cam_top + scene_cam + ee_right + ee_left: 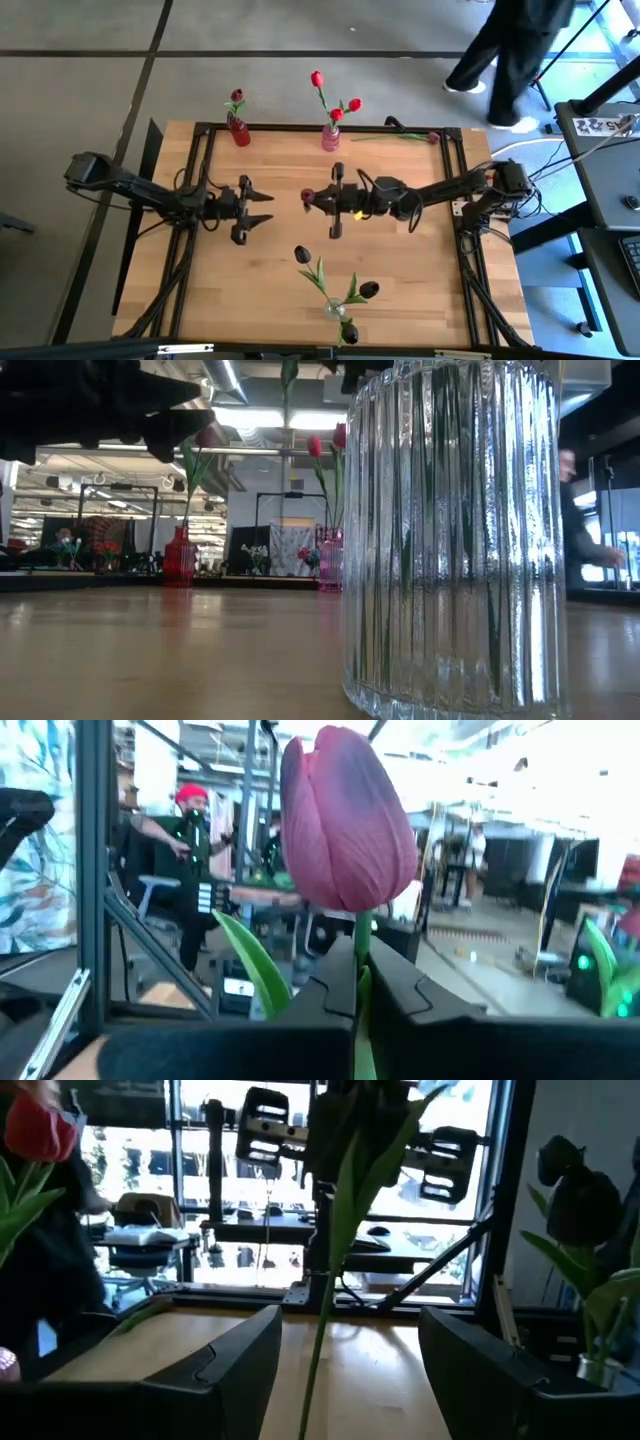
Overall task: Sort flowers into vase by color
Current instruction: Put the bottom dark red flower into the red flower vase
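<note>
Maroon-pink tulip (pixel 345 820) pinched at stem by right gripper (pixel 331 201), table centre; light, floppy, bruisable. Left gripper (pixel 257 208) open, nine o'clock.

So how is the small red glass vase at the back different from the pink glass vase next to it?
The small red glass vase is deeper red and stands farther left; the pink glass vase is paler and sits near the middle of the back edge. The red vase holds one dark maroon tulip; the pink vase holds three bright red tulips. Both stand upright on the wooden table.
</note>
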